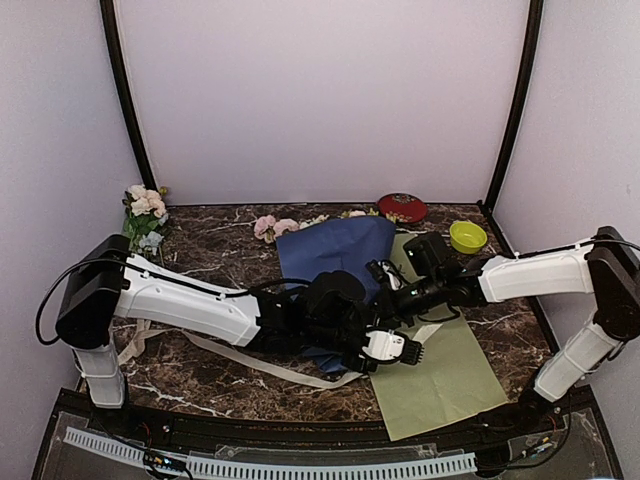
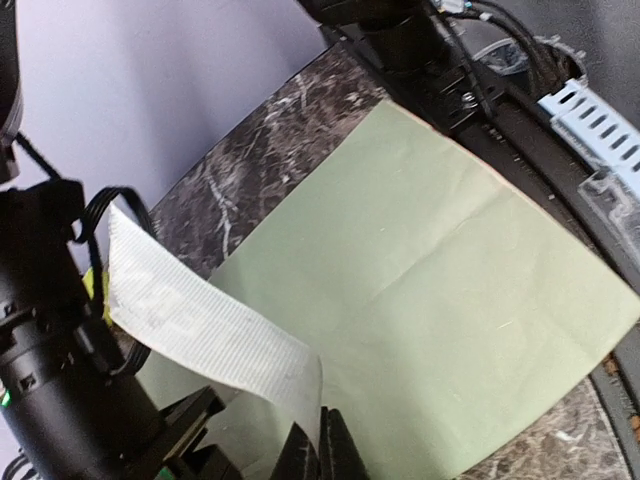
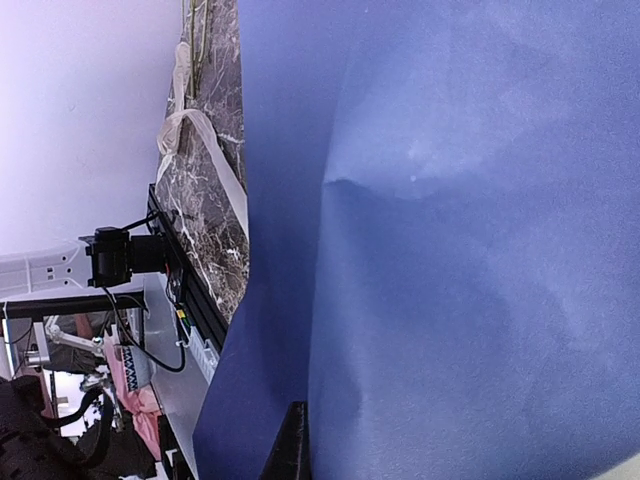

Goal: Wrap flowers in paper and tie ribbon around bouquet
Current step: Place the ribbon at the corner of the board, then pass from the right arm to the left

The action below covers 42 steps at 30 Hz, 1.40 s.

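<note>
Left wrist view: shows the left claw (image 2: 320,445) clenched on the ribbon (image 2: 200,320), with the band rising up and to the left from the pinch. Beyond the fingertips, a yellow-green sheet (image 2: 430,300) lying flat on the marble desk (image 2: 250,160).

Right wrist view: shows the right claw (image 3: 297,445) clenched, one dark finger visible against the paper (image 3: 450,250). Blue surface filling the frame ahead of the claw. Grip on any fold not discernible.

Top external view: shows both arms reaching inward, low over the desk, meeting near its middle.
- Left arm: laid almost flat, shoulder at the left edge, forearm running rightward, claw over the left edge of the green sheet.
- Right arm: folded at the elbow by the right wall, forearm running leftward, claw just beyond the left claw at the paper's right edge.
- The flowers (image 1: 275,226): beyond both claws, heads poking from the far end of the blue wrap.
- Second bunch (image 1: 145,212): far left of the claws, by the back corner.
- Ribbon: trailing leftward from the left claw toward that arm's base.
- Red tin (image 1: 402,207) and green bowl (image 1: 467,236): beyond the right claw.
</note>
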Available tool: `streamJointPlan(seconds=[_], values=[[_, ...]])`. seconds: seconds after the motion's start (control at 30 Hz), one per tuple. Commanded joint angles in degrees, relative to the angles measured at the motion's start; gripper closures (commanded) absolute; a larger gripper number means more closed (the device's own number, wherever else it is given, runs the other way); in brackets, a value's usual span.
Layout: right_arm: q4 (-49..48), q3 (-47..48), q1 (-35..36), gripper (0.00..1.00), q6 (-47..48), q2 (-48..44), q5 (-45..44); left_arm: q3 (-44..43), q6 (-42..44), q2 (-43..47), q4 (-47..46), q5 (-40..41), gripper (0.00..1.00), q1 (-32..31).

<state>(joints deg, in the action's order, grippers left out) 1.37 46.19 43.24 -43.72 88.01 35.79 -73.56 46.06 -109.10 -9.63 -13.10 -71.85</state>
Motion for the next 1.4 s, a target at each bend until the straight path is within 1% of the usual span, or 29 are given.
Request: streamJointPlan(seconds=[0.0,0.07,0.1,0.13,0.17,0.2,0.23,0.27,0.33,0.43,0.57,0.63,0.7,0.73,0.77,0.8,0.87,0.9,0.93,0.97,1.0,1.07,1.17,1.23,1.33,1.37], values=[[0.8,2.0,0.2,1.00,2.7,-0.4,1.5,4.1,4.2,1.7,-17.5,9.0,1.00,0.3],[1.8,2.7,0.2,1.00,3.4,0.1,1.5,3.6,5.6,0.2,-16.8,8.8,1.00,0.2],[2.3,3.0,0.2,1.00,3.9,0.2,1.2,3.4,5.7,-0.8,-16.4,9.1,0.96,0.2],[2.8,3.1,0.2,1.00,4.2,0.2,0.9,3.8,5.3,-1.2,-17.1,9.8,0.89,0.3],[3.3,3.0,0.2,1.00,4.5,0.1,0.6,4.7,4.7,-1.2,-19.2,11.2,0.72,0.3],[3.4,2.8,0.2,1.00,4.6,0.0,0.4,6.4,4.4,-0.7,-21.5,11.5,0.53,0.3],[3.5,2.6,0.2,1.00,4.6,0.0,0.3,7.3,4.1,0.2,-21.6,10.2,0.41,0.2],[3.3,2.4,0.2,1.00,4.5,0.0,0.3,7.8,3.6,1.4,-20.3,7.5,0.35,0.3],[3.0,2.1,0.1,1.00,4.3,0.0,0.4,7.9,1.9,3.4,-16.5,2.1,0.27,0.3],[3.1,2.1,0.2,1.00,4.4,0.1,0.5,7.5,0.1,4.8,-11.5,-2.2,0.25,0.3],[3.2,1.9,0.2,1.00,4.2,0.0,0.2,10.3,-2.5,7.9,-11.3,-3.8,0.24,0.3],[2.9,1.6,0.2,1.00,3.8,-0.1,0.3,11.9,-4.4,11.2,-10.4,-6.6,0.25,0.3],[2.4,1.0,0.2,1.00,3.4,-0.2,0.6,13.4,-6.2,15.4,-7.7,-9.7,0.28,0.3],[2.2,0.7,0.2,1.00,3.2,-0.3,0.6,14.8,-7.0,16.9,-6.9,-10.0,0.30,0.3],[1.8,0.4,0.3,1.00,2.9,-0.5,0.7,16.8,-7.9,18.6,-6.9,-8.6,0.31,0.3],[1.3,0.1,0.3,1.00,2.4,-0.7,0.7,19.9,-8.4,20.0,-8.8,-5.4,0.30,0.3],[0.1,-0.5,0.2,1.00,1.8,-0.9,0.8,27.1,-8.4,21.6,-16.2,4.0,0.26,0.3],[-0.4,-0.8,0.3,1.00,1.5,-0.9,0.9,29.5,-7.3,21.6,-18.3,7.5,0.24,0.3],[-0.8,-0.9,0.3,1.00,1.2,-0.8,0.8,30.7,-6.7,21.3,-18.9,10.7,0.19,0.2],[-1.0,-1.0,0.3,1.00,1.1,-0.6,0.7,30.6,-6.9,20.8,-18.2,12.2,0.04,0.2],[-1.3,-1.1,0.3,1.00,0.9,-0.5,0.8,30.6,-7.3,20.1,-17.8,12.9,0.01,0.2],[-2.0,-1.3,0.3,1.00,0.4,-0.5,0.9,32.1,-6.8,19.1,-19.6,13.6,0.01,0.0],[-2.4,-1.5,0.2,1.00,0.2,-0.7,0.9,36.6,-3.2,17.5,-26.2,15.0,0.01,-0.1],[-2.5,-1.5,0.3,1.00,0.1,-0.7,0.9,38.1,0.2,15.3,-30.4,17.5,0.01,-0.2],[-2.8,-1.6,0.3,1.00,-0.2,-0.7,1.1,38.8,2.8,11.4,-37.1,21.7,0.01,-0.3],[-2.9,-1.6,0.3,1.00,-0.3,-0.7,1.1,39.0,3.5,10.1,-40.7,23.6,0.01,-0.3]])
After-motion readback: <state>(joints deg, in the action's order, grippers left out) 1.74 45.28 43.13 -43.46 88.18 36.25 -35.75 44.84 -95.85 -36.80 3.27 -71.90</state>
